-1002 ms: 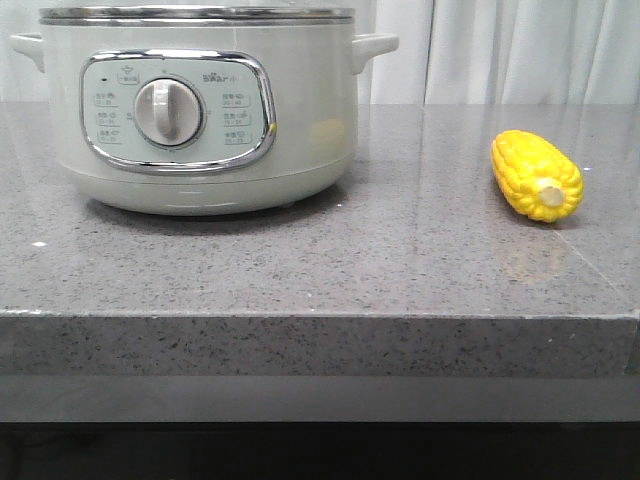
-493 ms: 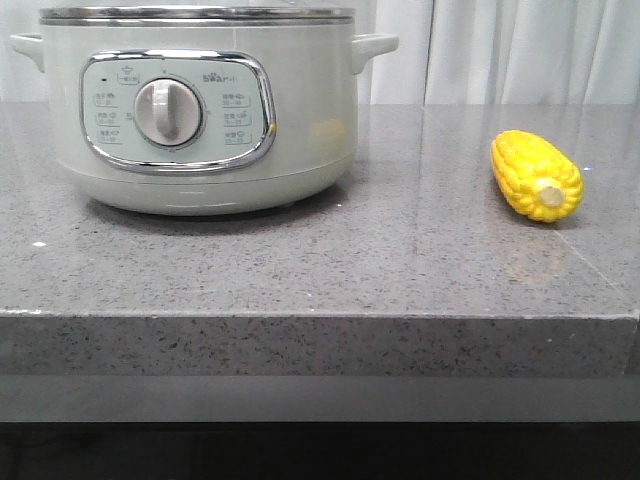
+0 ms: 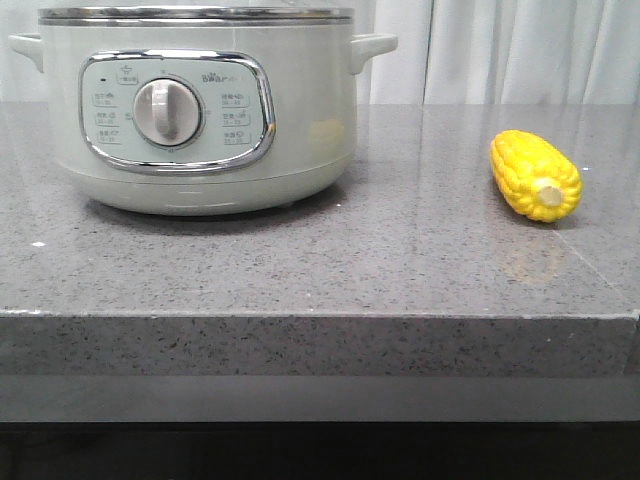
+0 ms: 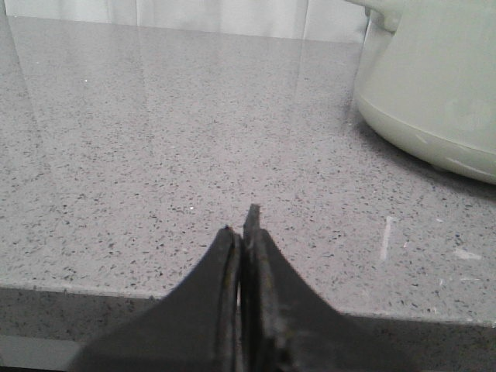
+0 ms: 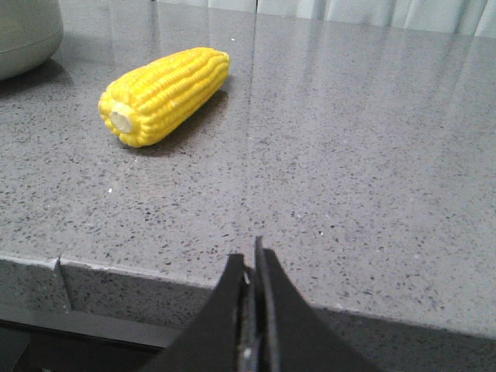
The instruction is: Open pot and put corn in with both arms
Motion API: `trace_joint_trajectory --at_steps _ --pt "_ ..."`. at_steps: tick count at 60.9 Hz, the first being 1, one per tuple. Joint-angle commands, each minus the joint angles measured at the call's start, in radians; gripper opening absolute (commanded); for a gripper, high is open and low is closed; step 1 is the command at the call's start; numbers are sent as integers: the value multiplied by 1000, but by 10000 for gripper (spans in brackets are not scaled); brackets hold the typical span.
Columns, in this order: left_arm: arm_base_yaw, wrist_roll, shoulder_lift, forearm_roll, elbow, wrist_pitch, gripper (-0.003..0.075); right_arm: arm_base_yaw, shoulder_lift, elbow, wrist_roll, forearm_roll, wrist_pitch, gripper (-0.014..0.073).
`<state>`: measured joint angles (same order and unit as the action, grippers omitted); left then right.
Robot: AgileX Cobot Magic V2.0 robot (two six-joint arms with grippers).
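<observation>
The pale grey-green pot (image 3: 200, 110) stands at the back left of the grey stone counter with its metal-rimmed lid (image 3: 197, 14) on; its side shows in the left wrist view (image 4: 434, 77). The yellow corn (image 3: 535, 175) lies on the counter at the right, stub end toward the front; it also shows in the right wrist view (image 5: 164, 94). My left gripper (image 4: 243, 225) is shut and empty at the counter's front edge, apart from the pot. My right gripper (image 5: 251, 252) is shut and empty at the front edge, short of the corn. Neither gripper shows in the front view.
The counter (image 3: 320, 270) has a thick front edge with a dark drop below it. A white curtain (image 3: 520, 50) hangs behind. The pot has two side handles (image 3: 372, 46) and a round dial (image 3: 167, 111) on its chrome-framed panel.
</observation>
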<state>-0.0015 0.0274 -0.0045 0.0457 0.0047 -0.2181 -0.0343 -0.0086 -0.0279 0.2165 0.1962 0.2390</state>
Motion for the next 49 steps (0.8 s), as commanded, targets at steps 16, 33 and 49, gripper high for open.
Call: trace_joint_trajectory --at_steps 16,33,49 --pt "2 -4 -22 89 -7 154 -19 3 -23 10 7 -7 -103 -66" --pt "2 -4 114 78 -288 114 -19 3 25 220 7 -7 -54 -62" --pt "2 -4 475 72 -578 1 -19 3 297 522 7 -7 1 -59"
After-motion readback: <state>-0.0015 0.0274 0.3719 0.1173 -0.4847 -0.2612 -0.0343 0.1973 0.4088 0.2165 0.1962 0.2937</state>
